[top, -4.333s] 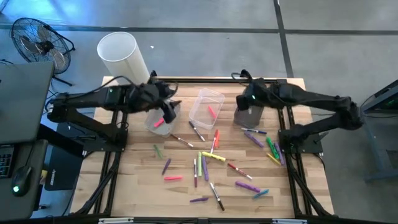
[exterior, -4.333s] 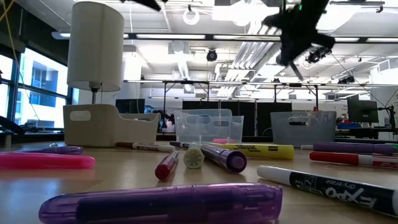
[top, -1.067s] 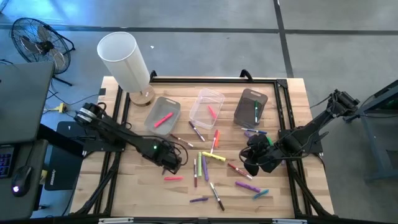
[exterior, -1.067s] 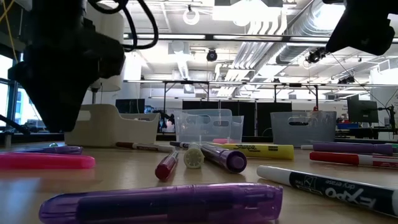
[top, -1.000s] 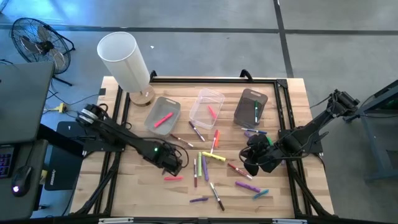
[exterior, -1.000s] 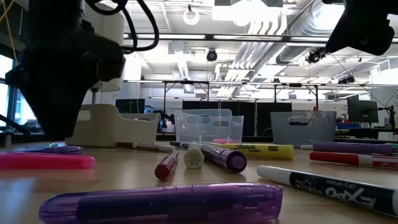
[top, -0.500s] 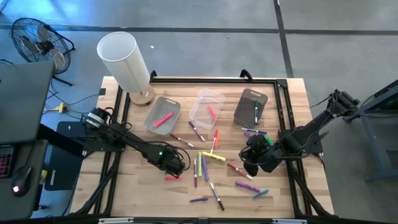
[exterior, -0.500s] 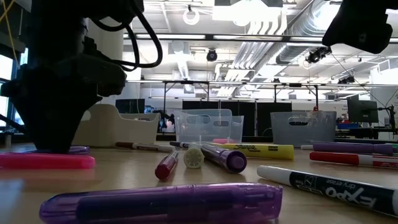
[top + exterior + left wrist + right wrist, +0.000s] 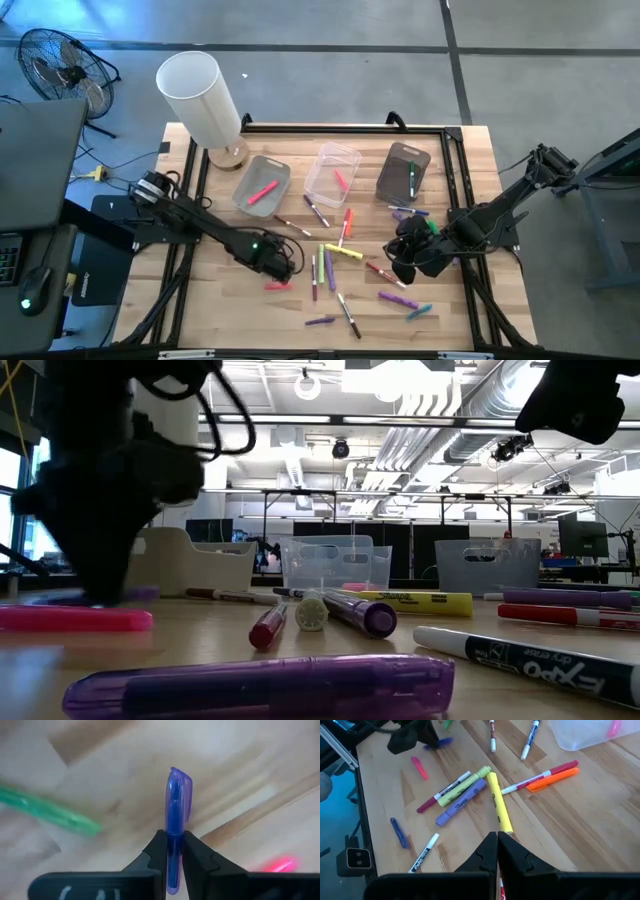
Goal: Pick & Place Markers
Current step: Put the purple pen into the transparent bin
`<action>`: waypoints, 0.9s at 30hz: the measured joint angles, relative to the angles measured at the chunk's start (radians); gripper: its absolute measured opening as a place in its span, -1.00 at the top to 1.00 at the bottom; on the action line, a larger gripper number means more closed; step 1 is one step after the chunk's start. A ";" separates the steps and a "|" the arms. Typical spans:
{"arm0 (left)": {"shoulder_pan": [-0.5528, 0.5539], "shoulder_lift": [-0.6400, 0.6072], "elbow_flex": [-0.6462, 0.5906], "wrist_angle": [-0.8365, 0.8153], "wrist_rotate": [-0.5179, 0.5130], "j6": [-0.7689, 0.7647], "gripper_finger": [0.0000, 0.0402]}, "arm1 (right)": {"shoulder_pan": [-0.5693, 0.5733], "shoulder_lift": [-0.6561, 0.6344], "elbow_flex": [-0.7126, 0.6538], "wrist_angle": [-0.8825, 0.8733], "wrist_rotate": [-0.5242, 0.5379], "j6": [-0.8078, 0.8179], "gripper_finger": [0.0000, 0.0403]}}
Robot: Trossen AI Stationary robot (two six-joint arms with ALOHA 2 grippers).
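Left gripper (image 9: 170, 851) clenched on purple marker (image 9: 176, 815) at frame centre; right gripper (image 9: 497, 851) fingers pressed together, empty.

Since the preceding frames, the left gripper (image 9: 170, 851) has descended from the bins to the table, shifted toward the scattered markers, and closed its fingers (image 9: 156, 851) on a purple marker (image 9: 176, 810).

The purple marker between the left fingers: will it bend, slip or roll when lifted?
The purple marker looks like a straight hard plastic tube, so it probably stays stiff. The left gripper pinches only its lower end, so it might pivot. Its barrel looks round and smooth, so it may roll if dropped.
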 joint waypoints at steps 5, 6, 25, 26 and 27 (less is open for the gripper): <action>0.000 -0.091 0.003 0.022 -0.063 0.001 0.86 | 0.000 0.000 0.000 0.005 0.000 0.000 1.00; -0.001 -0.107 0.002 0.025 -0.076 0.001 0.86 | 0.000 0.000 0.000 0.006 0.000 0.000 1.00; 0.408 -0.101 0.515 -0.135 -0.060 0.700 0.86 | 0.000 0.000 0.000 0.039 0.009 -0.032 1.00; 0.444 -0.083 0.533 -0.136 -0.034 0.745 0.86 | 0.000 0.000 0.000 0.040 0.011 -0.031 1.00; 0.482 -0.061 0.552 -0.137 -0.007 0.785 0.86 | 0.000 0.000 0.000 0.041 0.018 -0.031 1.00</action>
